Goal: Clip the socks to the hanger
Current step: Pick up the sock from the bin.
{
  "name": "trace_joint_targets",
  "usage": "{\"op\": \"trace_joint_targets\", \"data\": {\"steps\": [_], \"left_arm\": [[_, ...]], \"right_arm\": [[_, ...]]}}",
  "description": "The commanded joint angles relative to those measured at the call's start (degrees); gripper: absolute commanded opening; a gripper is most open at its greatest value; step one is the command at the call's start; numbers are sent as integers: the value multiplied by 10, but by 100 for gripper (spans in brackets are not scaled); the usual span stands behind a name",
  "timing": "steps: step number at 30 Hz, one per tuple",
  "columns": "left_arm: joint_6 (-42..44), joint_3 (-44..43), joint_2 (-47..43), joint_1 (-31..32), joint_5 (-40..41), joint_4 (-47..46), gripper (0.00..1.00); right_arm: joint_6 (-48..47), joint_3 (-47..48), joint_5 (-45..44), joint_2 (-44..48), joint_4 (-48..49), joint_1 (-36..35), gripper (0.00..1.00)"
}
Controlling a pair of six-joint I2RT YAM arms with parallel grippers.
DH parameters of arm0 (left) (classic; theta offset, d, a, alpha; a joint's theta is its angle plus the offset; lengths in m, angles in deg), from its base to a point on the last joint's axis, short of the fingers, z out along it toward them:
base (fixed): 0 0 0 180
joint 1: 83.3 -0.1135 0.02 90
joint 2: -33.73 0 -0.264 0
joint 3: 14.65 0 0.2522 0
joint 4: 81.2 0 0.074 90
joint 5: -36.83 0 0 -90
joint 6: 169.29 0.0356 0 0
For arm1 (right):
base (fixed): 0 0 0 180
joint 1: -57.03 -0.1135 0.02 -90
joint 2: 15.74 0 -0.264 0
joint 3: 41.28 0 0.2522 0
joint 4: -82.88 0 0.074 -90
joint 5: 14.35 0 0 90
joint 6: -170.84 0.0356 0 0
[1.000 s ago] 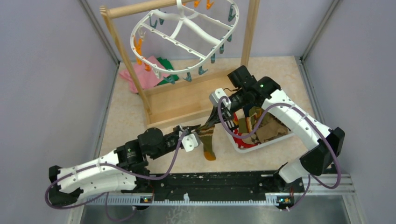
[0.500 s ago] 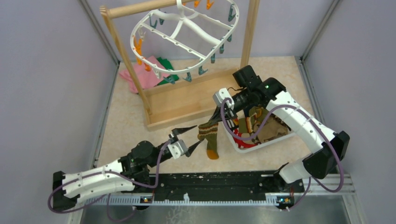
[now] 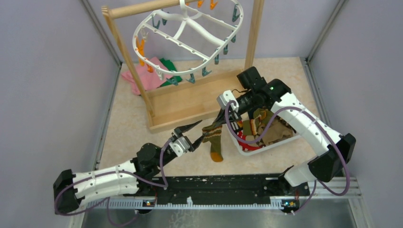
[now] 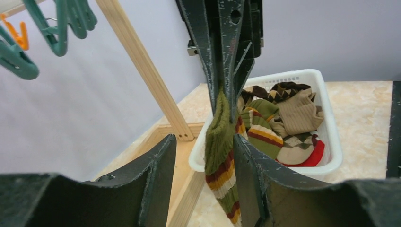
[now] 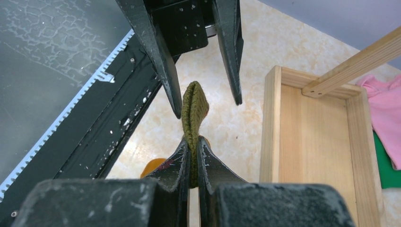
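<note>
Your right gripper is clenched tight on the cuff of the olive striped sock. A short loop of the olive cuff stands up past its fingertips. The sock hangs down from that grip, orange toe lowest, between the wooden rack and the white basket. From above it is hard to tell whether the toe touches the table.

Your left gripper is released. Its 2 fingers stand spread, 1 on each side of the hanging sock just below the right gripper's hold, and the left wrist view shows the sock's striped part passing down between them. In the right wrist view one left fingertip sits right against the edge of the cuff loop and the other sits clear of it.

The other socks lie heaped in the basket: a striped one, a tan one, argyle ones and a red one.

The hanger hangs tilted from the rack's top pole, well behind both grippers, with its teal and orange clips dangling and none holding a sock. A pink cloth and a green cloth lie behind the rack.
</note>
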Motion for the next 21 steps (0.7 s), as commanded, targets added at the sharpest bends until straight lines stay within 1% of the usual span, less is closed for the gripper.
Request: {"op": "trace_joint_targets", "data": {"steps": [1, 5, 8, 9, 10, 11, 12, 13, 14, 15, 18, 20, 21], "left_arm": [[-32, 5, 22, -8, -61, -87, 52], [-43, 9, 24, -13, -87, -100, 44], [-46, 10, 24, -15, -103, -102, 36], [-47, 10, 23, -15, -108, -101, 32], [-47, 10, 23, -16, -112, -101, 26], [-47, 10, 24, -16, -113, -100, 13], [-48, 9, 24, -17, -113, -97, 8], [-48, 9, 24, -18, -113, -94, 7], [-48, 9, 24, -18, -112, -92, 8], [-48, 9, 24, -19, -112, -91, 12], [-50, 11, 23, -19, -115, -88, 32], [-51, 12, 23, -20, -118, -87, 39], [-51, 12, 24, -21, -117, -88, 40]], "right_arm": [[-14, 12, 16, 5, 1, 4, 0], [-14, 12, 17, 5, 2, 5, 0], [-14, 12, 17, 4, 4, 5, 0], [-13, 13, 17, 5, 4, 5, 0], [-12, 13, 16, 4, 4, 6, 0], [-10, 13, 17, 4, 5, 6, 0], [-10, 14, 23, 4, 5, 8, 0], [-8, 16, 30, 4, 4, 12, 0], [-8, 17, 36, 4, 4, 14, 0], [-7, 18, 38, 4, 4, 17, 0], [-8, 19, 40, 4, 4, 20, 0], [-8, 17, 41, 4, 4, 20, 0], [-7, 17, 43, 4, 4, 20, 0]]}}
